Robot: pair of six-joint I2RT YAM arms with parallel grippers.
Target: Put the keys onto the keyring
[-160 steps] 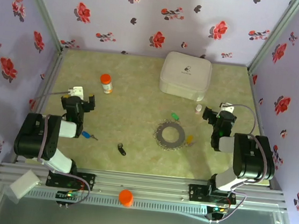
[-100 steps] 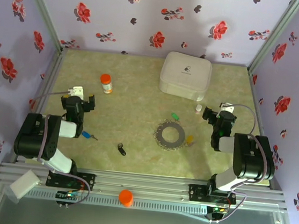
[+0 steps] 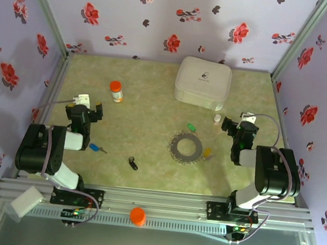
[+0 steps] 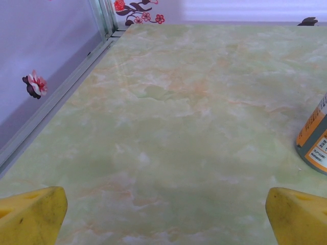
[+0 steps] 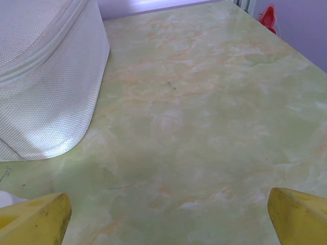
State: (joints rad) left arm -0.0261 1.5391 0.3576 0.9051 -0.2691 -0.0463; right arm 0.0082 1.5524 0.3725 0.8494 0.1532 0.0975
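- L arm folded back, left gripper (image 3: 89, 109) low over table (image 3: 148, 103), jaws wide open, empty.
- R arm mirrored; right gripper (image 3: 238, 126) likewise wide open, empty.
- keyring (image 3: 175, 147) flat mid-table, nearer R.
- green key (image 3: 191, 127) and yellow key (image 3: 207, 152) just beside the ring; blue key (image 3: 95, 148) beside L arm; black key (image 3: 133, 164) nearer the front edge.

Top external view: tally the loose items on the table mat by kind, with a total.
Keys: 4 (green key, yellow key, blue key, black key)
Beaded keyring: 1
Orange-capped bottle: 1
White rounded box: 1
Small white container: 1
Total: 8
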